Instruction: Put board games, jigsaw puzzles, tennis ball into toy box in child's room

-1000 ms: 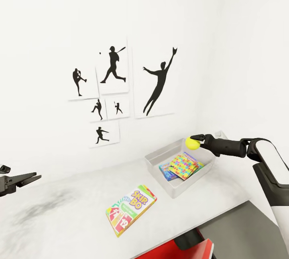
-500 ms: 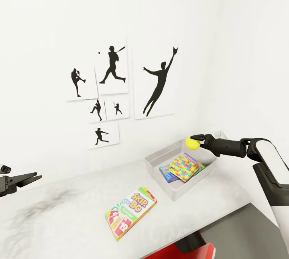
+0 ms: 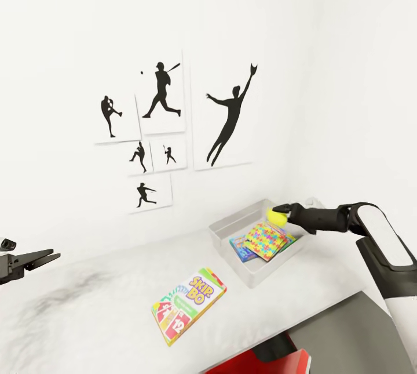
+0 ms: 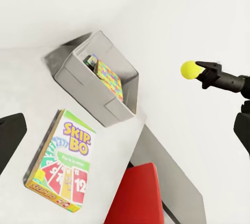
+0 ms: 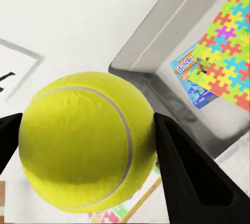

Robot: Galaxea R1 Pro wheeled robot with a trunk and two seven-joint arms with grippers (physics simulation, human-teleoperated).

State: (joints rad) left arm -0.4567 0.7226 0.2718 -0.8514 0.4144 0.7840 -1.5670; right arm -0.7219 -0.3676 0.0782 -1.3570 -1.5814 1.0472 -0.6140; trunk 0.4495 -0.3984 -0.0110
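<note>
Yellow-green and felt-covered, the small tennis ball [image 3: 276, 215] sat clamped between the two black fingers of the right pincer [image 3: 280, 214], held in the air over the far right part of the shallow light-grey toy box [image 3: 227, 237]. From the right wrist view the ball [image 5: 86, 139] showed a white seam curving across it, with a dark finger [image 5: 192, 174] pressed on either side.

That box stood at the far right end of the pale mottled worktop [image 3: 104, 310], close to the white wall corner, its long axis running from near-left to far-right. Inside it lay the thin square puzzle of bright multicoloured interlocking pieces [image 3: 267, 239], resting tilted on top of a smaller blue game box with yellow lettering [image 3: 241, 247], whose left edge stuck out from under it.

Nearer and to the left, well apart from the toy box, the green-red-white Skip-Bo game box [image 3: 189, 304] lay flat on the worktop, long axis slanting from near-left to far-right, printed face up.

At the far left the left pincer [image 3: 40, 258] hovered above the worktop, holding nothing; whether its fingers were apart could not be told.

Black sports-silhouette pictures [image 3: 162, 93] hung on the wall behind. A red object [image 3: 260, 363] showed below the worktop's near edge.
</note>
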